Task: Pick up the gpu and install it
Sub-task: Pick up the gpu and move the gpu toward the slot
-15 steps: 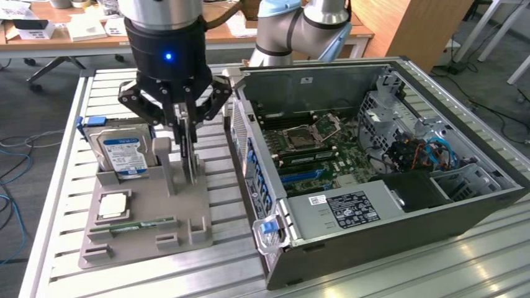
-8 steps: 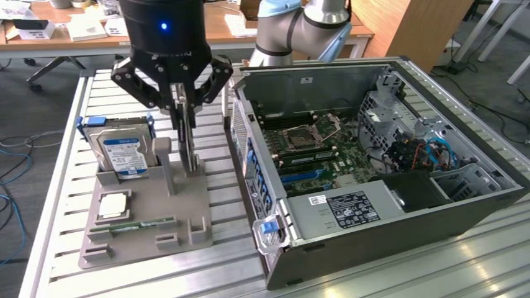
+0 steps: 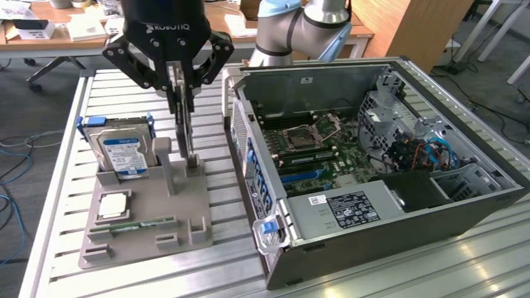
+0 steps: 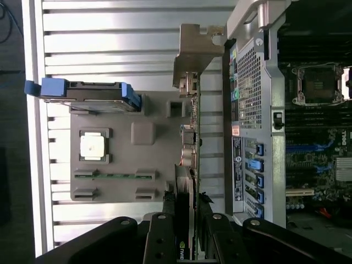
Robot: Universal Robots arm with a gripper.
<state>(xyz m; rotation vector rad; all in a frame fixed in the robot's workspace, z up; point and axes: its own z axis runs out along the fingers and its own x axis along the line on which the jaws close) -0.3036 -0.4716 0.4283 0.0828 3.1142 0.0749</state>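
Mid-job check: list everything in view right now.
gpu: one, dark with silver bracket, upright at holder
hard drive: one, silver with blue label, standing in holder
processor chip: one, silver, flat on holder
memory stick: one, green, lying in holder
holder: one, grey, on table
computer case: one, dark grey, open, exterior view's right
table: one, silver slats, under everything
pincer: one, black, closed on gpu
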